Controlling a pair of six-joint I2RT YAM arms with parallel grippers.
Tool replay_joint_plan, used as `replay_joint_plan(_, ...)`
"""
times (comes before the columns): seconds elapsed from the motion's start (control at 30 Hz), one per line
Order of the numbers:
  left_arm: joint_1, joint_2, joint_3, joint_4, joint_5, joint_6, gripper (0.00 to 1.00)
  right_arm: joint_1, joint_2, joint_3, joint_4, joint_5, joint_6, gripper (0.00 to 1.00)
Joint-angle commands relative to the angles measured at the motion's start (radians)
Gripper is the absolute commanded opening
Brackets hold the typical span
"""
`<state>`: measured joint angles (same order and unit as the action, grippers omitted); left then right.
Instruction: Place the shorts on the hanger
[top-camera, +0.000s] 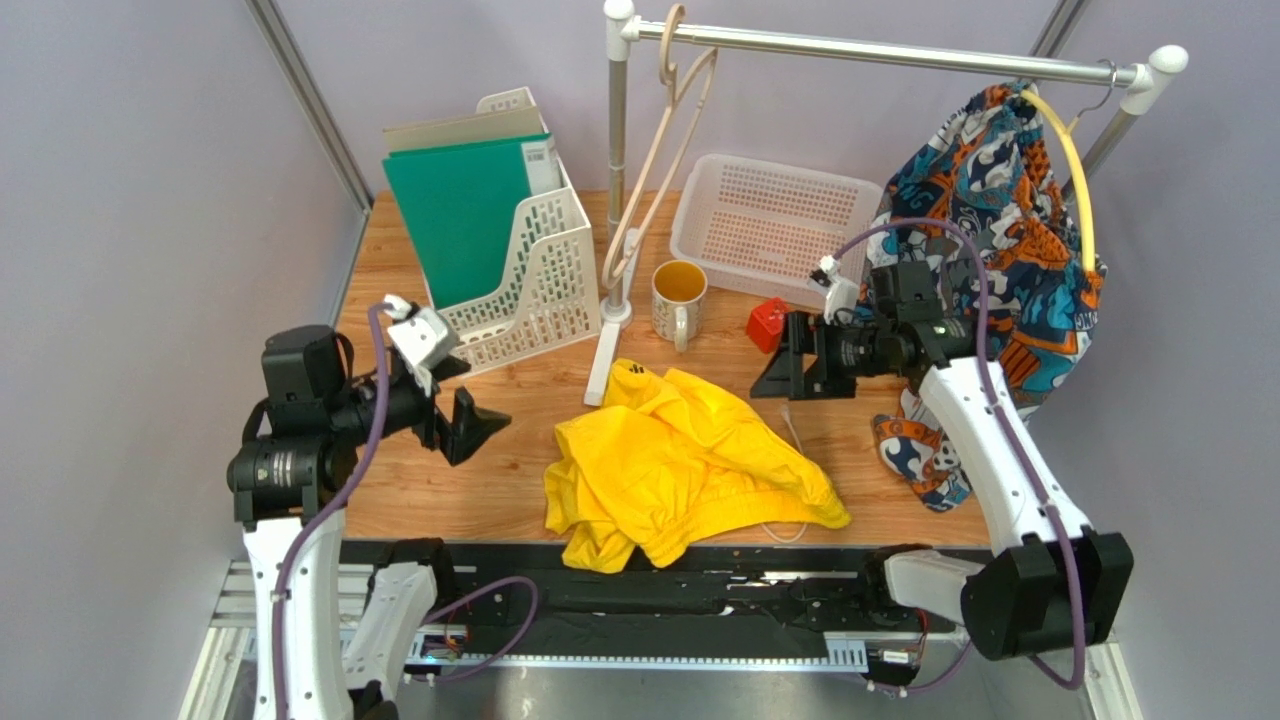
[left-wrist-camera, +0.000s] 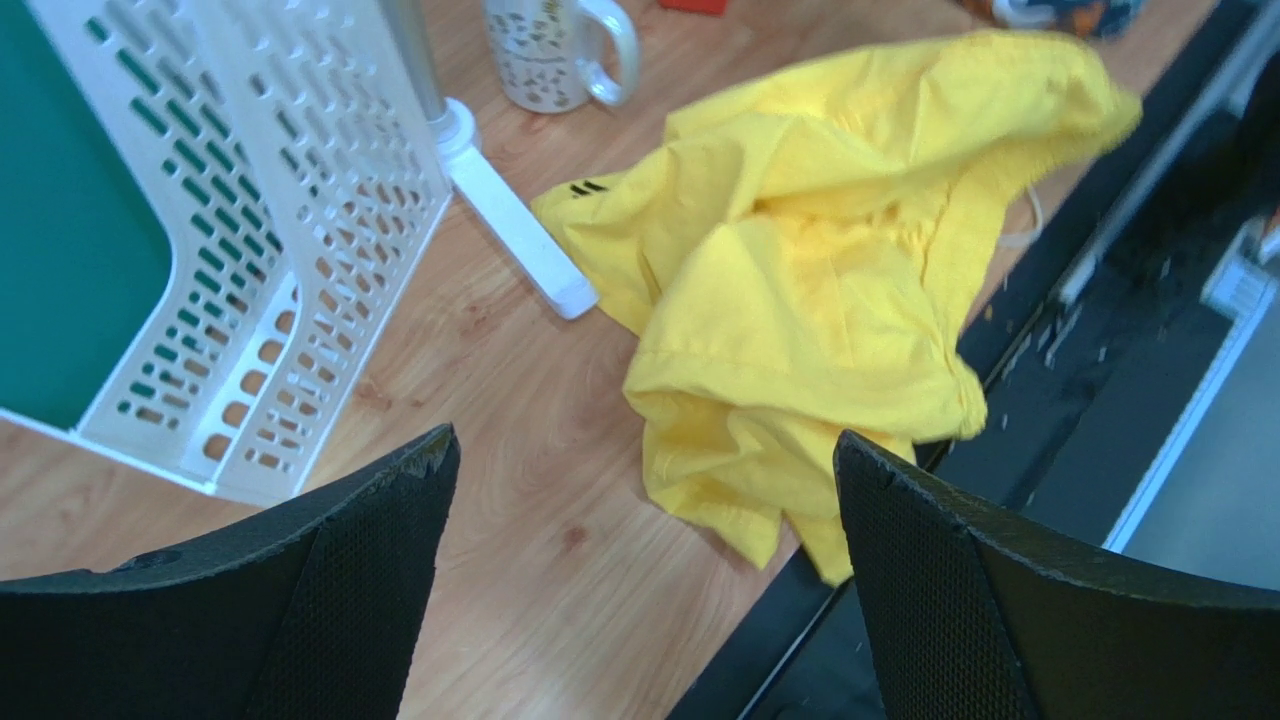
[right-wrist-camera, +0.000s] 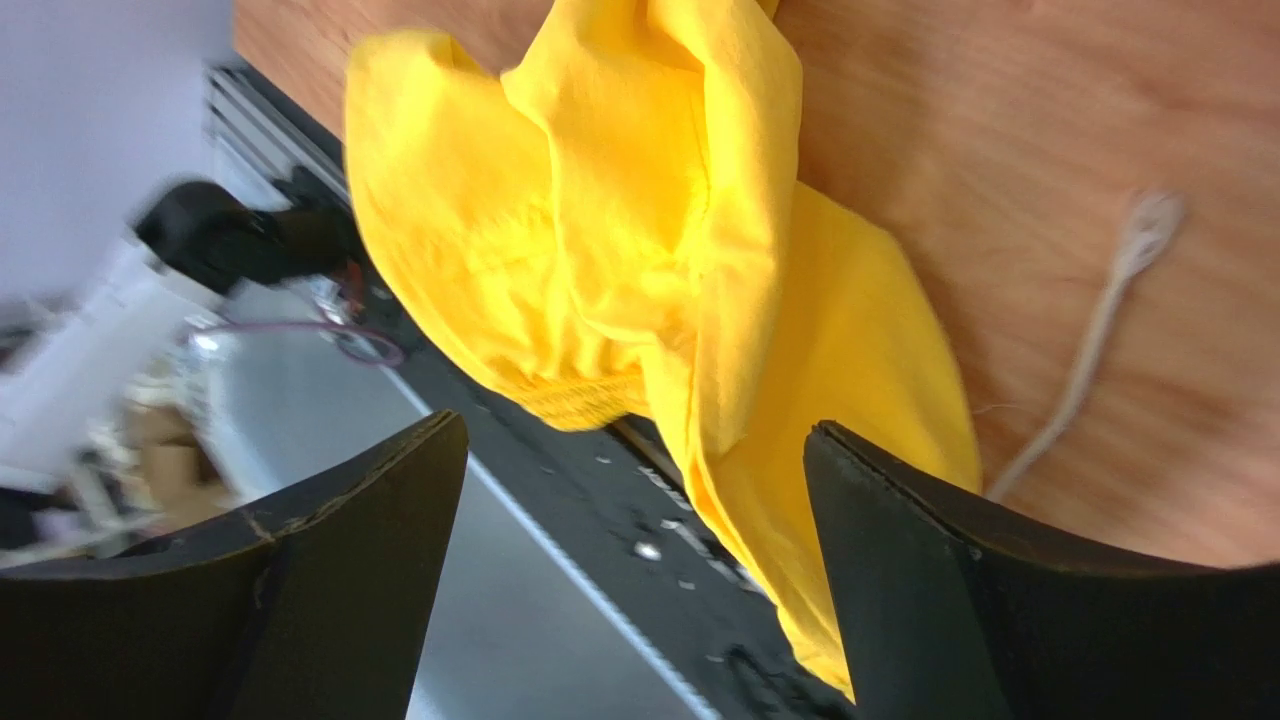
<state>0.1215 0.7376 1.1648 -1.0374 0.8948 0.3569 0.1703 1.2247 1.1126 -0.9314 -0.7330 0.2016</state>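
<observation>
Shorts (top-camera: 676, 465): crumpled heap at the middle of the worktop's (top-camera: 496, 503) near edge, with folds spilling over it onto the black rail below. Drawstring (right-wrist-camera: 1104, 323) trails loose on the wood towards the right edge.

Hanger (top-camera: 661, 143): hooked on the bar (top-camera: 887, 53) above the far edge, by the post, hanging tilted and free. It is well apart from the shorts.

Left jaws: wide, nothing between them, above the worktop near the left edge and facing the heap. Right jaws: wide, empty, on the heap's right side.

Risks, as judged:
- Fabric is bunched, waistband not laid out. A pinch may take several layers at once, so the shorts would not open over the hanger's arms.
- With the overhang at the near edge, a sideways tug could drag the whole heap off.
- The loose drawstring could catch on a finger or be pinched instead of cloth.
- The hanger swings freely, so a push could twist it or lift its hook off the bar.
- Mug (top-camera: 679, 300) and red block (top-camera: 768, 323) stand between heap and hanger, where a low carry could knock them.

Writing:
- Small black logo (left-wrist-camera: 589, 189) on the shorts: short bars, no letters legible.
- Mug print is speckled, nothing readable.
- Label on the folder in the rack (top-camera: 541, 278) is too small to read.
</observation>
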Motion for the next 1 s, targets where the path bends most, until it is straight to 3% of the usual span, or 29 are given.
replay_joint_plan(0.0, -0.118, -0.066, -0.002, -0.15, 0.008, 0.362, 0.97, -0.026, -0.115, 0.09, -0.217, 0.013, -0.589, 0.89)
replay_joint_plan(0.03, -0.231, -0.069, 0.001, -0.173, -0.058, 0.443, 0.96, -0.026, -0.132, 0.092, -0.237, 0.018, -0.661, 0.9)
replay_joint_plan(0.07, -0.284, -0.069, 0.006, -0.212, -0.097, 0.477, 0.95, -0.026, -0.148, 0.084, -0.262, 0.02, -0.838, 0.89)
replay_joint_plan(0.13, -0.443, -0.058, 0.006, -0.231, -0.207, 0.539, 0.95, -0.026, -0.198, 0.06, -0.314, 0.049, -0.966, 0.9)
replay_joint_plan(0.17, -0.495, -0.052, 0.004, -0.243, -0.239, 0.553, 0.95, -0.025, -0.214, 0.043, -0.332, 0.059, -1.107, 0.9)
replay_joint_plan(0.2, -0.547, -0.043, 0.001, -0.245, -0.273, 0.563, 0.94, -0.025, -0.229, 0.014, -0.377, 0.09, -1.161, 0.9)
replay_joint_plan(0.3, -0.85, 0.015, -0.004, -0.227, -0.41, 0.576, 0.92, -0.026, -0.275, -0.031, -0.501, 0.124, -1.385, 0.9)
replay_joint_plan(0.37, -0.983, 0.066, -0.029, -0.141, -0.505, 0.538, 0.86, -0.025, -0.313, -0.059, -0.544, 0.126, -1.448, 0.87)
replay_joint_plan(0.4, -1.114, 0.098, -0.04, -0.103, -0.563, 0.515, 0.83, -0.025, -0.327, -0.091, -0.552, 0.123, -1.462, 0.86)
replay_joint_plan(0.5, -1.331, 0.217, -0.06, 0.074, -0.681, 0.458, 0.73, -0.025, -0.372, -0.152, -0.509, 0.129, -1.446, 0.82)
replay_joint_plan(0.6, -1.469, 0.395, -0.007, 0.135, -0.732, 0.458, 0.67, -0.023, -0.363, -0.171, -0.452, 0.144, -1.4, 0.76)
replay_joint_plan(0.73, -1.548, 0.587, 0.033, 0.232, -0.754, 0.456, 0.53, -0.022, -0.276, -0.16, -0.411, 0.149, -1.346, 0.71)
replay_joint_plan(0.97, -1.717, 0.735, -0.1, 0.382, -0.859, 0.599, 0.61, -0.022, -0.163, -0.148, -0.409, 0.119, -1.344, 0.66)
